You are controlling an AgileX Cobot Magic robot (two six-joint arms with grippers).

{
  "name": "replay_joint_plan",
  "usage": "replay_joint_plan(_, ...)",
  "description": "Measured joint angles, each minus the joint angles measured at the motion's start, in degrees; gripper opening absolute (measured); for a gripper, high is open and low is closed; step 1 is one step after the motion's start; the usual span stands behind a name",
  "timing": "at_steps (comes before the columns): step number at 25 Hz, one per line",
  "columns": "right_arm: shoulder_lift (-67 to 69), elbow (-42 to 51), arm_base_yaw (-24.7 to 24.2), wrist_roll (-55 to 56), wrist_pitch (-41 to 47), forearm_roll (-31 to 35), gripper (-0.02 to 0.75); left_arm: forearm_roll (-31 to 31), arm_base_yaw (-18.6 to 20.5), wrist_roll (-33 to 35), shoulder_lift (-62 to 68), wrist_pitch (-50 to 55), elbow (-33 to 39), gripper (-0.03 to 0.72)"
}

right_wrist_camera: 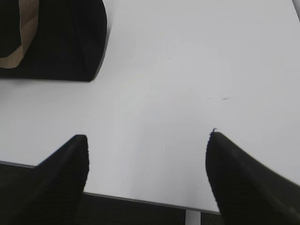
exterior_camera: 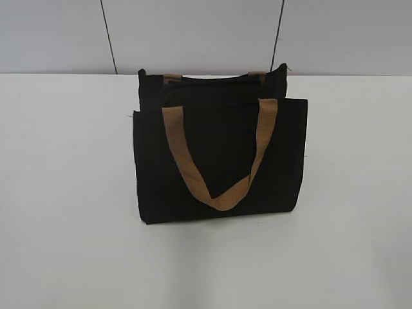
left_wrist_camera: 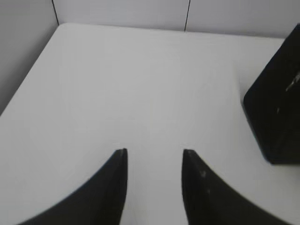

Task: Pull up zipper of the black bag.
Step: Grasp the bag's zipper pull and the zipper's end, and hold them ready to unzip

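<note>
The black bag stands upright on the white worktop, its flat front panel facing the exterior camera. One tan strap hangs down across that panel in a loose V, and the ends of a second strap show at the bag's rear top edge. The zipper runs as a thin dark line along the top of the bag; a small pale speck at the bag's top right corner may be the pull tab, but it is too small to be sure.

Neither tool shows in the exterior view. In the left wrist view the left tool sits well above bare worktop with its two dark fingers parted by a modest gap and nothing between them. The bag lies ahead and to the right of it, well apart, only one black corner showing at the picture's edge.

In the right wrist view the right tool is spread wide, its fingers far from each other and holding nothing, hovering at the near edge of the worktop. The bag lies ahead and to the left of this tool, apart from it, with a stretch of tan strap visible on its side. The bag is between the two tools, touched by neither.
</note>
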Motion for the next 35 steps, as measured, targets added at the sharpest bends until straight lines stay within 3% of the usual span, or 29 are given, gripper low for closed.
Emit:
replay_joint_plan(4,0.00,0.00,0.00,0.00,0.00,0.00,0.589,-0.64,0.00,0.00,0.00,-14.61,-0.06,0.497)
replay_joint_plan(6,0.00,0.00,0.00,0.00,0.00,0.00,0.589,0.27,0.00,0.00,1.15,-26.08,1.82,0.562)
replay_joint_plan(8,0.00,0.00,0.00,0.00,0.00,0.00,0.589,1.01,0.00,0.00,3.71,-36.64,4.88,0.559)
replay_joint_plan(14,0.00,0.00,0.00,0.00,0.00,0.00,0.589,0.65,-0.05,0.00,18.56,-68.11,16.61,0.441)
replay_joint_plan(17,0.00,0.00,0.00,0.00,0.00,0.00,0.589,1.88,-1.36,-0.77,29.29,-76.83,19.73,0.429)
replay_joint_plan(22,0.00,0.00,0.00,0.00,0.00,0.00,0.589,12.93,-6.13,-4.26,50.02,-92.49,20.33,0.403)
replay_joint_plan(26,0.00,0.00,0.00,0.00,0.00,0.00,0.589,25.82,-7.55,-12.11,68.90,-103.69,19.68,0.391)
replay_joint_plan(31,0.00,0.00,0.00,0.00,0.00,0.00,0.589,46.13,-7.66,-17.67,88.35,-115.41,13.08,0.388)
replay_joint_plan(35,0.00,0.00,0.00,0.00,0.00,0.00,0.589,56.53,-7.66,-18.78,98.83,-117.83,6.16,0.388)
